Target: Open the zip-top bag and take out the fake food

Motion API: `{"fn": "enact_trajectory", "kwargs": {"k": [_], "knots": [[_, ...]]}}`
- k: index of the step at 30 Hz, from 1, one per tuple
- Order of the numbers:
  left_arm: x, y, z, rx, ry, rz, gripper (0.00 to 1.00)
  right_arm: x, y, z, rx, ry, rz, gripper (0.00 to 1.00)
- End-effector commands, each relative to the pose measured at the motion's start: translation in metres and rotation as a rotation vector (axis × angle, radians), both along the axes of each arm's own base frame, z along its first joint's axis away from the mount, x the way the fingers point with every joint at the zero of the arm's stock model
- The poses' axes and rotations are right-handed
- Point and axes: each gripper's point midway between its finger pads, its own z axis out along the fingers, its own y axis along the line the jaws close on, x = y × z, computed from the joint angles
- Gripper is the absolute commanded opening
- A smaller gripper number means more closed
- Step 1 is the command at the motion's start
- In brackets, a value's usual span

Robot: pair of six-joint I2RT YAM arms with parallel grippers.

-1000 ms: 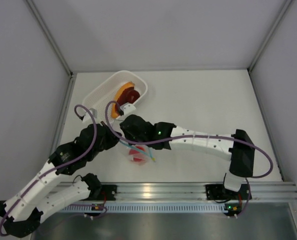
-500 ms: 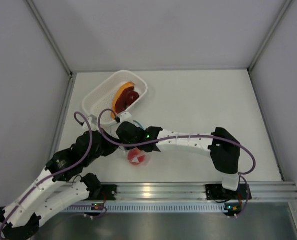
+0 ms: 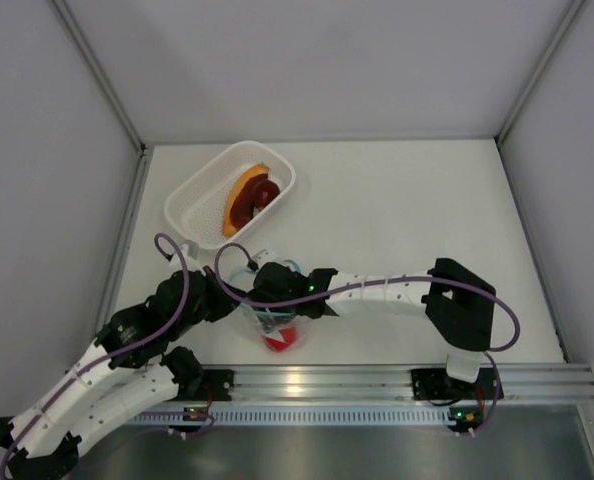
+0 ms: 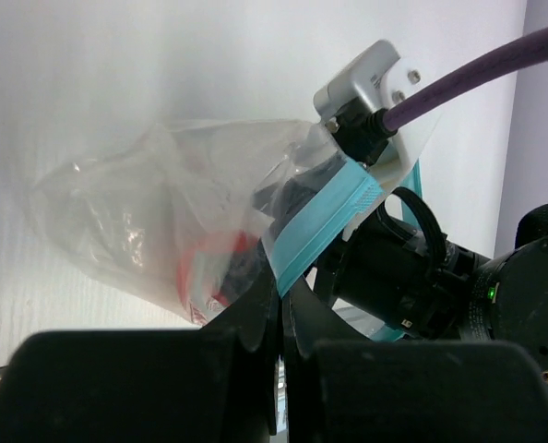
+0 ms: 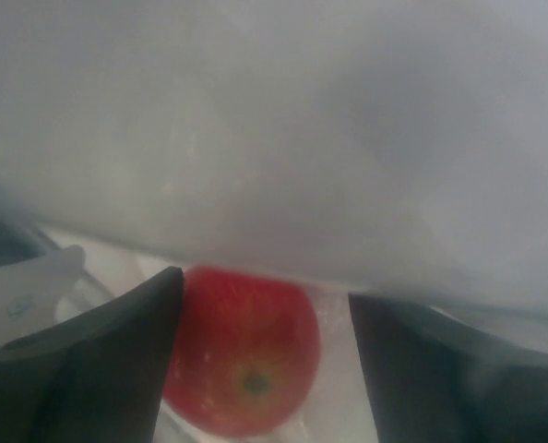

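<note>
Across mid-frame, white worktop (image 3: 407, 200). Upper left, white basket (image 3: 192, 200) holding orange slice (image 3: 239, 187), long brown piece and dark red round fruit. Lower centre, zip-top bag (image 4: 136, 221), its blue zip strip (image 4: 325, 226) pinched by left end effector (image 4: 280, 305). Right end effector (image 5: 260, 305) spread, flanking red ball (image 5: 242, 369) inside.

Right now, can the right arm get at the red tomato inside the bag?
Probably yes. The jaws of the right arm stand open inside the bag; the tomato lies just ahead between them. The left arm pinches the zip strip.
</note>
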Motion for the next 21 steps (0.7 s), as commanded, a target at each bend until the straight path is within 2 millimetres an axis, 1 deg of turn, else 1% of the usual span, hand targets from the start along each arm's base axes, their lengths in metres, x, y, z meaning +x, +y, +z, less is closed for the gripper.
{"fn": "enact_trajectory", "kwargs": {"k": [1, 6, 7, 9, 12, 13, 15, 16, 18, 19, 20, 21], "knots": [[0.005, 0.004, -0.002, 0.005, -0.013, 0.031, 0.0, -0.031, 0.01, 0.02, 0.116, 0.081, 0.075, 0.74], [0.005, 0.006, -0.004, 0.008, -0.019, 0.04, 0.0, -0.045, 0.007, 0.021, 0.138, 0.122, 0.101, 0.8], [0.006, 0.007, -0.005, 0.012, -0.017, 0.045, 0.0, -0.048, 0.005, 0.022, 0.143, 0.128, 0.107, 0.88], [0.007, 0.007, -0.005, 0.017, -0.018, 0.051, 0.0, -0.051, 0.0, 0.02, 0.123, 0.13, 0.118, 0.91], [0.014, 0.007, 0.002, 0.034, -0.03, 0.067, 0.0, -0.035, -0.011, 0.02, 0.073, 0.06, 0.056, 0.9], [0.019, 0.005, 0.014, 0.038, -0.047, 0.071, 0.0, -0.026, -0.012, 0.025, 0.063, 0.024, 0.029, 0.89], [0.027, 0.007, 0.031, 0.066, -0.088, 0.08, 0.0, -0.016, -0.018, 0.029, 0.037, 0.004, 0.008, 0.87], [0.033, 0.004, 0.049, 0.066, -0.115, 0.083, 0.0, -0.011, -0.018, 0.035, 0.037, -0.018, -0.003, 0.86], [0.043, 0.003, 0.067, 0.102, -0.16, 0.083, 0.0, 0.005, -0.027, 0.04, 0.012, -0.063, -0.044, 0.86], [0.05, -0.003, 0.084, 0.104, -0.179, 0.08, 0.0, 0.017, -0.037, 0.046, -0.026, -0.108, -0.085, 0.86], [0.055, -0.006, 0.093, 0.119, -0.206, 0.068, 0.0, 0.031, -0.046, 0.05, -0.055, -0.143, -0.124, 0.86], [0.062, -0.014, 0.105, 0.12, -0.219, 0.056, 0.0, 0.041, -0.056, 0.056, -0.081, -0.178, -0.161, 0.86]]}}
